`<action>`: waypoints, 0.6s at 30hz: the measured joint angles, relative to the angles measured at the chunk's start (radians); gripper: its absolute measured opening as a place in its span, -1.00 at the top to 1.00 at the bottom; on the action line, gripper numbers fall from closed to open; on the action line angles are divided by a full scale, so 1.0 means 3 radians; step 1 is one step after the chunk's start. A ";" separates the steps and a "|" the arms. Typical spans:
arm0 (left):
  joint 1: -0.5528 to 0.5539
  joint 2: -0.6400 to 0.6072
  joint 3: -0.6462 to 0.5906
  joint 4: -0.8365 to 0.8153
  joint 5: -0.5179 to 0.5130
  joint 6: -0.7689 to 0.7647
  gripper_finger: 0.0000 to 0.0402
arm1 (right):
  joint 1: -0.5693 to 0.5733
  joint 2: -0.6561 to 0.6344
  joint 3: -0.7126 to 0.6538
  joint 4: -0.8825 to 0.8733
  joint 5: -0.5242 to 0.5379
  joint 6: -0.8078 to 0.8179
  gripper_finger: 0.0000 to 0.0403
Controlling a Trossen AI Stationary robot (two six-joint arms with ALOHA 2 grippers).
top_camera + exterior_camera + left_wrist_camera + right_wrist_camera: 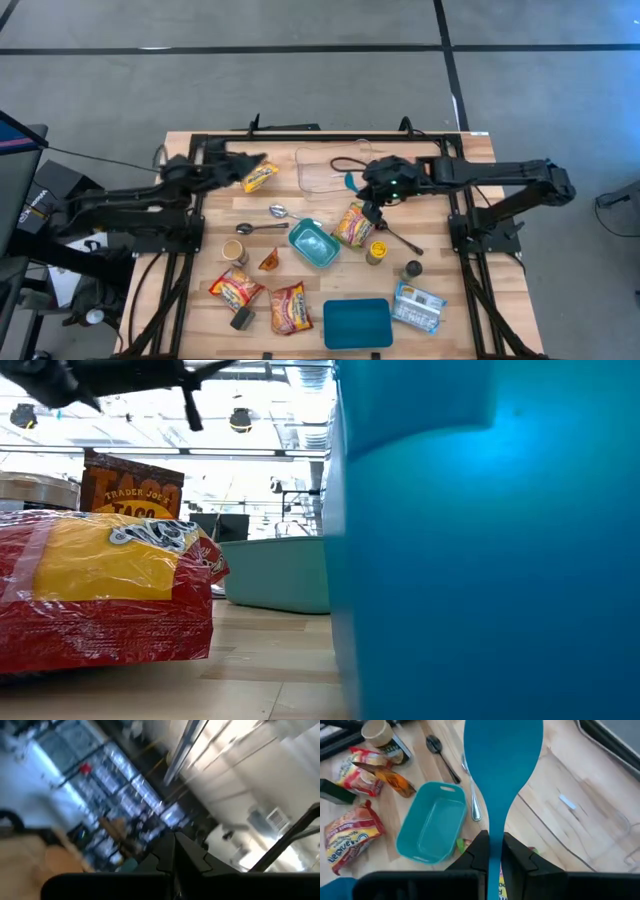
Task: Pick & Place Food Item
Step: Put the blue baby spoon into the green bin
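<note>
My right gripper (pixel 494 856) (pixel 368 190) hangs over the middle of the table, shut on a teal spatula (pixel 502 755) (pixel 350 182). Below it lie a teal dish (pixel 431 824) (pixel 313 244) and a noodle packet (pixel 352 224). A yellow and red food packet (pixel 260 177) lies flat at the far left. My left gripper (pixel 175 857) (pixel 252 162) is raised just beside that packet, shut with nothing between its fingers and tipped up toward the room. My right gripper pinches the spatula's narrow handle (pixel 494 837) between its two fingers. The handle runs along the fingers and the broad blade (pixel 502 750) sticks out ahead of them. The fingers slant down from the table's right side. The spatula is lifted clear of the table.
A clear container (pixel 325 170) stands at the far middle. Two metal spoons (pixel 278 211), a cup (pixel 235 250), an orange packet (pixel 268 260), a small can (pixel 377 252), more noodle packets (pixel 290 307), a teal tub (pixel 357 322) and a blue-white pack (pixel 418 305) crowd the near half.
</note>
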 joint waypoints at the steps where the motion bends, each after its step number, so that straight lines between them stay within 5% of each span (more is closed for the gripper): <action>1: -0.0068 0.0103 0.0070 -0.0069 0.0001 0.0003 1.00 | 0.0000 0.0058 0.0055 -0.0035 0.0000 0.0000 0.90; 9: -0.0519 0.0780 0.0452 -0.0402 -0.0065 0.0153 1.00 | 0.0005 0.0404 0.0278 -0.0240 0.0064 0.0045 0.90; 18: -0.0999 0.1276 0.0663 -0.0518 -0.0833 0.0754 1.00 | 0.0009 0.0594 0.0335 -0.0231 0.0081 0.0193 0.89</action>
